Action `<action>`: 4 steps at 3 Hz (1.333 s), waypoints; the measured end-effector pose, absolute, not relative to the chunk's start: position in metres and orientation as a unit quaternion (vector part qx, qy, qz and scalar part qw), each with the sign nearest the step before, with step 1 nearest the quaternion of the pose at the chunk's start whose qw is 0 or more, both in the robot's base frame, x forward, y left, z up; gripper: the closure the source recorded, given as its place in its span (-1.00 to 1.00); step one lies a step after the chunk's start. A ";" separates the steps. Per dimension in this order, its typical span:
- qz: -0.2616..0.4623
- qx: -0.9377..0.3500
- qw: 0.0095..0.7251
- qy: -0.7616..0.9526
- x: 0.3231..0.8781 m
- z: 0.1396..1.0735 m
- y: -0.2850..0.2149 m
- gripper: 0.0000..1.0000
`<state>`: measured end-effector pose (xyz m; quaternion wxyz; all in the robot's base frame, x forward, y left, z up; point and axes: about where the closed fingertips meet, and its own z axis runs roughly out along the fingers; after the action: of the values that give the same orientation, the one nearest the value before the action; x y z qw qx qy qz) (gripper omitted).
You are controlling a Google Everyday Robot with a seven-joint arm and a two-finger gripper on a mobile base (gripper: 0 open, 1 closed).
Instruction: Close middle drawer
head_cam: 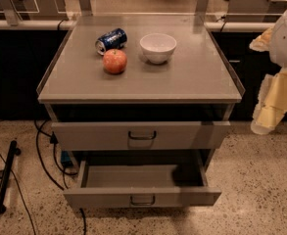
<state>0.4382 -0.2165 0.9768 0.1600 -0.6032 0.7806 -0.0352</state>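
The middle drawer [142,198] is pulled far out of the grey cabinet. Its low front panel carries a small dark loop handle [143,199], and its shallow grey tray [133,176] shows bare. Above it, the taller-fronted top drawer [141,135] also stands out a little, with a dark gap under the cabinet top. The lowest drawer is hidden beneath the open middle one. My gripper [263,123] hangs at the right edge of the view, on the white and yellowish arm [285,38]. It is to the right of the cabinet, well above the top drawer's height, and touches nothing.
On the cabinet top [197,77] lie a red apple [114,61], a blue can on its side [111,40] and a white bowl [158,47]. Dark cables [47,165] and a black stand leg [5,177] lie on the speckled floor at the left.
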 end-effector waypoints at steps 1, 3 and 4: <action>-0.035 -0.603 0.160 0.781 0.438 0.977 -0.216 -1.00; -0.035 -0.603 0.160 0.781 0.438 0.977 -0.216 0.00; -0.020 -0.594 0.168 0.786 0.433 0.950 -0.211 0.60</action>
<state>0.4326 -0.2110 0.9498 0.1677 -0.5943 0.7863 -0.0204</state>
